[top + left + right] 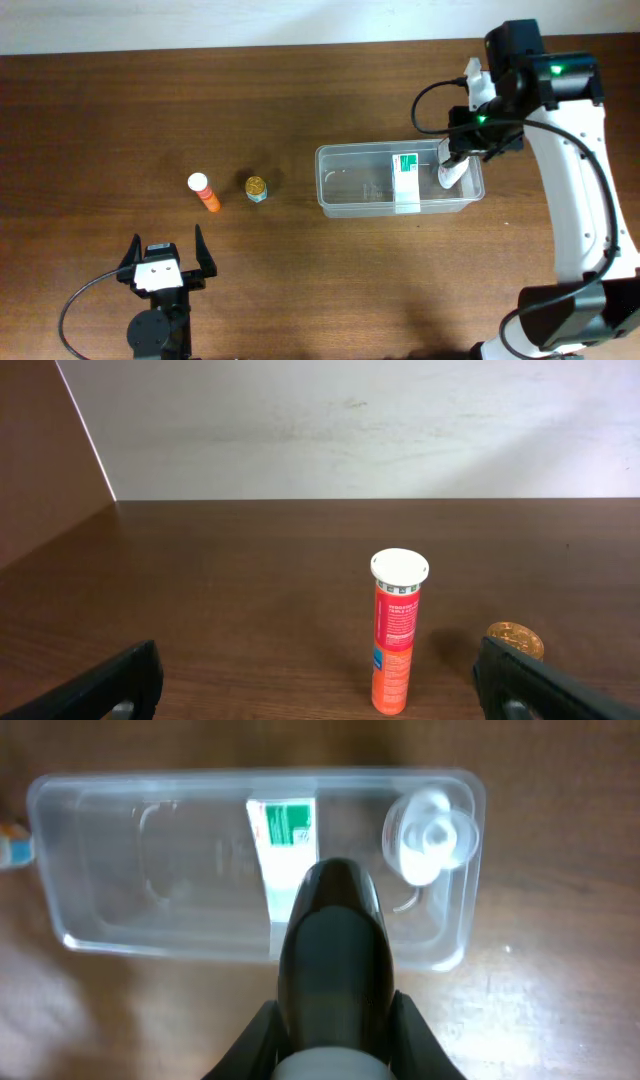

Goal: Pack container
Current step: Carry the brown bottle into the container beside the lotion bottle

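Note:
The clear plastic container (345,190) lies right of the table's centre and also shows in the right wrist view (120,870). A white-and-green box (407,178) lies inside it, with a white round-topped item (430,835) at its right end. My right gripper (455,160) hovers over the container's right end. In the right wrist view it (335,1040) is shut on a dark rounded bottle (332,940) with a white base. My left gripper (165,262) is open and empty near the front left. An orange tube (206,192) stands upright ahead of it.
A small jar with a gold lid (257,187) stands right of the orange tube (397,630); it also shows in the left wrist view (515,639). The table's back edge meets a pale wall.

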Controlling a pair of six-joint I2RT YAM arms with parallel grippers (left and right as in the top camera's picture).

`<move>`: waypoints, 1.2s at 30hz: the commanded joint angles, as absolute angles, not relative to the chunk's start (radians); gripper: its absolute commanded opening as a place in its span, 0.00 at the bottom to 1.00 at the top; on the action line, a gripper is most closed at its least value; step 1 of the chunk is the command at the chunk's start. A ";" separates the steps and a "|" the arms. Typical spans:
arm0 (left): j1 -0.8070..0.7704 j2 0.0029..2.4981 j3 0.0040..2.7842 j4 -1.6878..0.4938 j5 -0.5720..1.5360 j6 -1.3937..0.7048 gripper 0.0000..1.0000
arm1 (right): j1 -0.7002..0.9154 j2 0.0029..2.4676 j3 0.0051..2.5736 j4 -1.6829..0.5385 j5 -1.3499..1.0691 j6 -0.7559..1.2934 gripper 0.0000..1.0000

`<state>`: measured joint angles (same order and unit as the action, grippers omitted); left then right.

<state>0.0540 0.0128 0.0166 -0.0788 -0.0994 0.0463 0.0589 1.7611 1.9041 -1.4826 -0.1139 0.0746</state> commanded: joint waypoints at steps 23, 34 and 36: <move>0.061 0.005 0.009 -0.076 -0.083 0.062 0.99 | 0.067 1.774 1.515 -1.177 -0.100 0.140 0.22; 0.061 0.005 0.009 -0.076 -0.083 0.062 0.99 | 0.067 1.777 1.458 -1.118 -0.100 0.140 0.25; 0.061 0.005 0.009 -0.076 -0.083 0.062 0.99 | 0.067 1.781 1.457 -1.118 -0.100 0.140 0.25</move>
<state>0.0540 0.0128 0.0166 -0.0788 -0.0994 0.0463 0.0589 1.7779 1.4654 -1.1229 -0.1051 0.1326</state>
